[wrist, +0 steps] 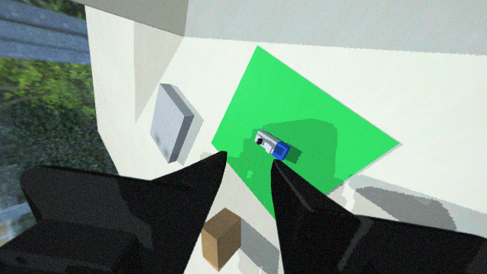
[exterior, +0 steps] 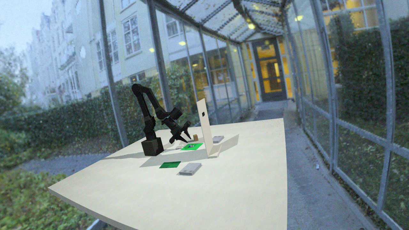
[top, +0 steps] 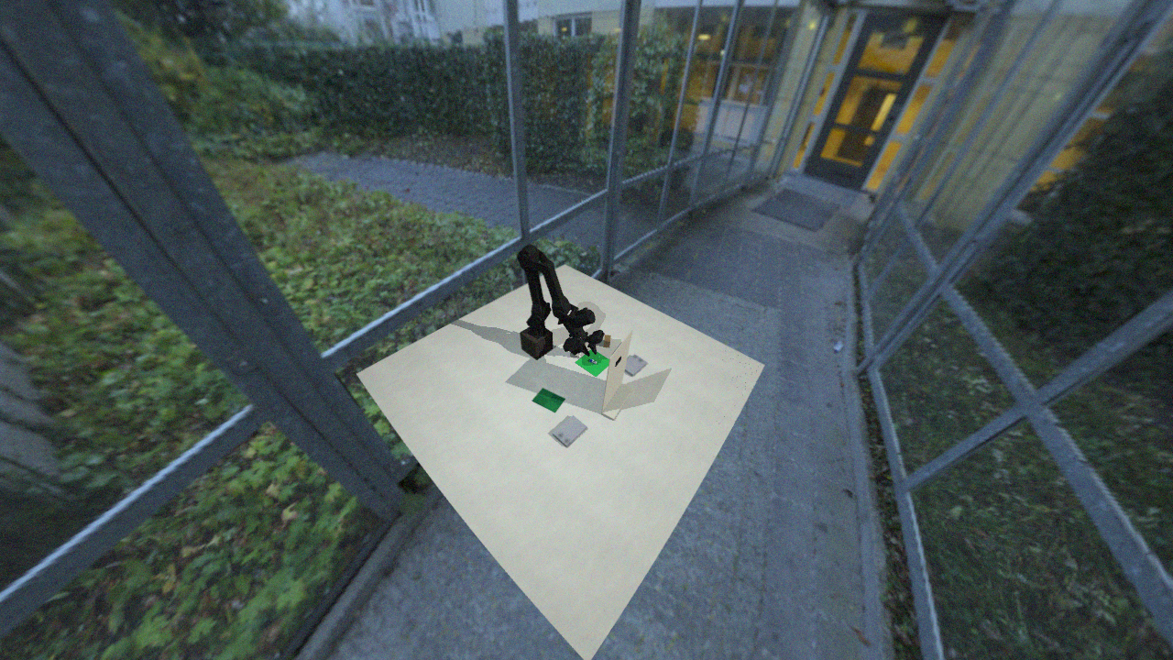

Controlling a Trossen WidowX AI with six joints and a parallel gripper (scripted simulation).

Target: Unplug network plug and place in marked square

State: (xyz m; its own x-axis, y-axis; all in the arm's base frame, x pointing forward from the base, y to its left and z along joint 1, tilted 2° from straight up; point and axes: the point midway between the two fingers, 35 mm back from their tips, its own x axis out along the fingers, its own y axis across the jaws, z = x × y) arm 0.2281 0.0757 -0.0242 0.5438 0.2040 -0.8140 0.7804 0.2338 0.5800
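Observation:
The plug [top: 593, 361] [exterior: 190, 146] [wrist: 268, 144], white with a blue end, lies on the bright green marked square [top: 596, 370] [exterior: 197, 145] [wrist: 297, 99], well inside its edges in the wrist view. My gripper [top: 593, 354] [exterior: 189, 140] [wrist: 249, 160] is open, with a gap between its fingertips and nothing held. The tips hang a little above and to the arm's side of the plug, seemingly apart from it. The upright panel [top: 615, 385] [exterior: 205, 131] stands beside the square, and its dark socket opening [top: 618, 361] [exterior: 203, 114] shows no plug.
A small brown block [top: 607, 340] [exterior: 195, 137] [wrist: 217, 236] stands near the square. One flat grey box [top: 635, 364] [exterior: 218, 139] [wrist: 169, 125] lies beyond the panel. Another grey box [top: 567, 431] [exterior: 190, 168] and a dark green patch [top: 548, 400] [exterior: 170, 164] lie towards the top and exterior views.

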